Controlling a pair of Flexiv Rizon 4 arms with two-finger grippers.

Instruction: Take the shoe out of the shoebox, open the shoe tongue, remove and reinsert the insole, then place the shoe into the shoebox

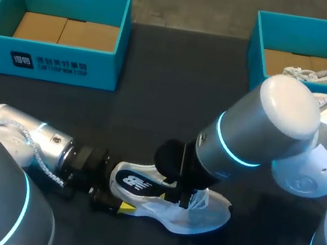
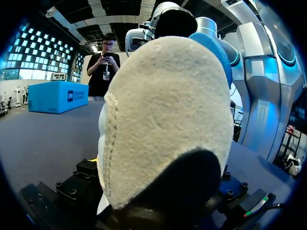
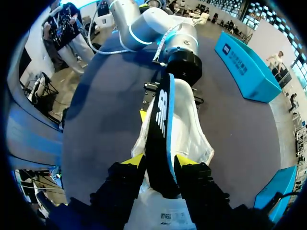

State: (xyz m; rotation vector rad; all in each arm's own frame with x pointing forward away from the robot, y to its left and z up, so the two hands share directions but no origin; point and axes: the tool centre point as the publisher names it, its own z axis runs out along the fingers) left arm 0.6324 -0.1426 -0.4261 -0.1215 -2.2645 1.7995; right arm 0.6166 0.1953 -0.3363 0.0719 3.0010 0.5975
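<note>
table [image 1: 164, 116]: dark, with a teal left shoebox [image 1: 54, 63] at its far left corner and a teal right shoebox [image 1: 260, 41] at its far right
other shoe [image 1: 319, 76]: white, lying inside the right shoebox
shoe [image 1: 204, 216]: white, out on the table near the front edge, well apart from both boxes
insole [image 3: 160, 108]: black, heel end lifted out of the shoe's opening
right gripper [image 3: 160, 163]: clenched on the insole, one yellow tip on each face
left gripper [image 1: 119, 204]: grasping the shoe's heel
</note>
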